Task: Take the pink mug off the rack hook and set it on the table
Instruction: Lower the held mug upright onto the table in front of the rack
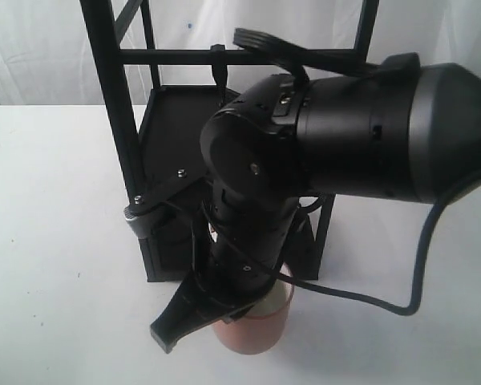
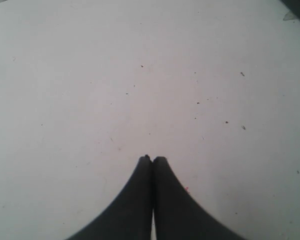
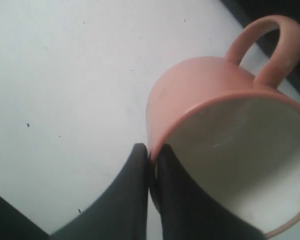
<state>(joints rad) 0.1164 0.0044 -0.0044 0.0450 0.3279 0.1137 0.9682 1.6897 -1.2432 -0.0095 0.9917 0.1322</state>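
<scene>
Mugs: one. The pink mug (image 3: pixel 200 85) is off the rack hook (image 1: pixel 217 68), mouth up, just in front of the rack (image 1: pixel 116 120) and low at the table (image 1: pixel 56 241); contact cannot be told.
Hooks: one, on the top crossbar.
Grippers: two.
Right gripper (image 3: pixel 151 150): pinched on the mug's rim — one finger inside, one outside.
Left gripper (image 2: pixel 151 159): fingers pressed together, holding nothing — above the table.

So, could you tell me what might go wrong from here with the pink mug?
The black right gripper pinches only the rim of the salmon-pink ceramic mug, so it could swing or slip. The tall black metal rack stands close behind; the gripper might bump it when lifting away.
</scene>
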